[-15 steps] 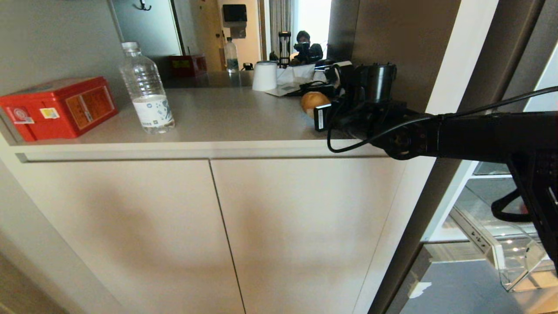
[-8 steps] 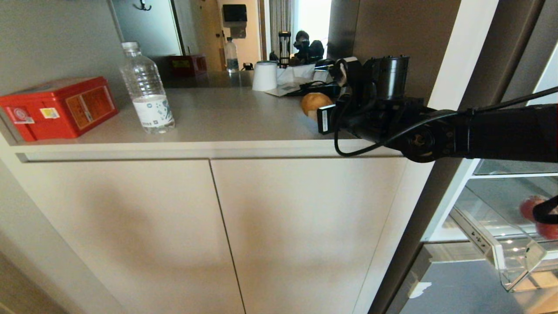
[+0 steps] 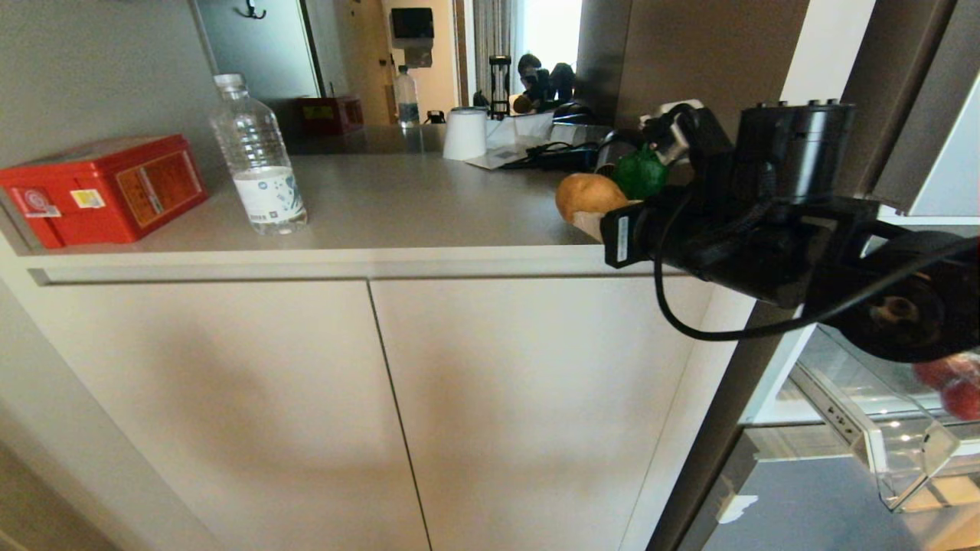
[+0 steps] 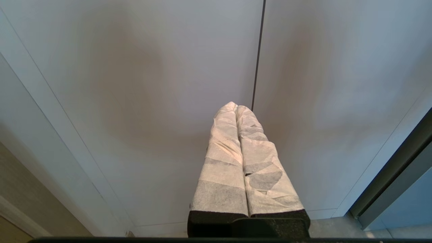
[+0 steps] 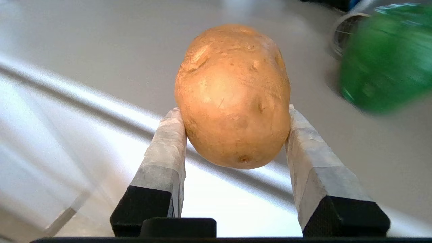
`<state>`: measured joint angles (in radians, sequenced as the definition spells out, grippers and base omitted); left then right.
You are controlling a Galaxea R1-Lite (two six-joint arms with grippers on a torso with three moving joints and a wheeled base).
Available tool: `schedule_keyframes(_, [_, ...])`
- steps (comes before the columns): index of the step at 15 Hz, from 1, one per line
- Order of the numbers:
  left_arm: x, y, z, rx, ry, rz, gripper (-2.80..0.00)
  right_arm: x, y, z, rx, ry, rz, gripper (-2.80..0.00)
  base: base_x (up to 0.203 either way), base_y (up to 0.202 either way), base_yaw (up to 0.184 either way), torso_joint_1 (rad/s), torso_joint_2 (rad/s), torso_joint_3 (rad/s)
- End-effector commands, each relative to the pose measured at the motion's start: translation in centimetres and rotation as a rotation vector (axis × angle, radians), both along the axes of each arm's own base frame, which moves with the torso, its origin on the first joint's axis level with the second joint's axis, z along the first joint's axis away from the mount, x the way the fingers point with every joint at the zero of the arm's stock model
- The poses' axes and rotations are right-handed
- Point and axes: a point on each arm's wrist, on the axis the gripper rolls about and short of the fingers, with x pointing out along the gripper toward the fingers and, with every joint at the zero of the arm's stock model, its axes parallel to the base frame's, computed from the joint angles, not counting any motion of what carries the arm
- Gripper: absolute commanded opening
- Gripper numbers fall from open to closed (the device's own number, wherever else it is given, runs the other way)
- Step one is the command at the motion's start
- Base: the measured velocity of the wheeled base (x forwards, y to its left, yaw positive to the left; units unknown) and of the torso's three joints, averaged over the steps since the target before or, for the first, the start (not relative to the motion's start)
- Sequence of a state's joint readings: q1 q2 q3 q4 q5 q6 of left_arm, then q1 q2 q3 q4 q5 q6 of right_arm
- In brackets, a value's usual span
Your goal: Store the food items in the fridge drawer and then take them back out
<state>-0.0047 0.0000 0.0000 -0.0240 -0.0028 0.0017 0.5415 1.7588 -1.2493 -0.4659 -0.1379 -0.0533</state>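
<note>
My right gripper (image 5: 233, 111) is shut on the tan-brown potato (image 5: 233, 94), its taped fingers (image 5: 168, 145) pressing both sides. In the head view the potato (image 3: 588, 195) hangs just above the counter's front right edge, ahead of the black right arm. The green bell pepper (image 3: 641, 174) (image 5: 384, 57) sits on the counter just behind it, untouched. The clear fridge drawer (image 3: 880, 451) stands pulled out at the lower right. My left gripper (image 4: 236, 108) is shut and empty, parked facing the white cabinet doors.
On the grey counter (image 3: 398, 207) stand a clear water bottle (image 3: 259, 157) and a red box (image 3: 99, 187) at the left, with a white cup (image 3: 465, 134) and cables at the back. Red items (image 3: 949, 383) show inside the drawer.
My right arm has drawn back toward the camera and to the right with the potato in its grip. The pepper, hidden behind the arm before, now shows.
</note>
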Motion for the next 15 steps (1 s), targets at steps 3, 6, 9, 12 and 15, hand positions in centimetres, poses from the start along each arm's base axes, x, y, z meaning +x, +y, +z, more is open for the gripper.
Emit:
schedule_keyframes(3, [0.1, 0.0, -0.3, 0.000, 0.010, 0.000, -2.80, -7.0, -4.2, 1.0, 0.049, -0.044, -0.004, -2.80, 0.000, 0.000, 0.000, 0.000, 0.00, 0.000])
schedule_keyframes(6, [0.1, 0.0, -0.3, 0.000, 0.010, 0.000, -2.80, -11.2, -7.4, -1.0, 0.052, -0.013, -0.085, -2.80, 0.000, 0.000, 0.000, 0.000, 0.00, 0.000])
schedule_keyframes(9, [0.1, 0.0, -0.3, 0.000, 0.010, 0.000, -2.80, -13.4, -10.2, -3.3, 0.034, 0.024, -0.227, -2.80, 0.000, 0.000, 0.000, 0.000, 0.00, 0.000])
schedule_keyframes(12, [0.1, 0.0, -0.3, 0.000, 0.010, 0.000, -2.80, -13.2, -12.7, -4.7, 0.008, 0.064, -0.394, -2.80, 0.000, 0.000, 0.000, 0.000, 0.00, 0.000])
schedule_keyframes(15, [0.1, 0.0, -0.3, 0.000, 0.010, 0.000, -2.80, -12.5, -15.5, -5.8, -0.011, 0.114, -0.562, -2.80, 0.000, 0.000, 0.000, 0.000, 0.00, 0.000])
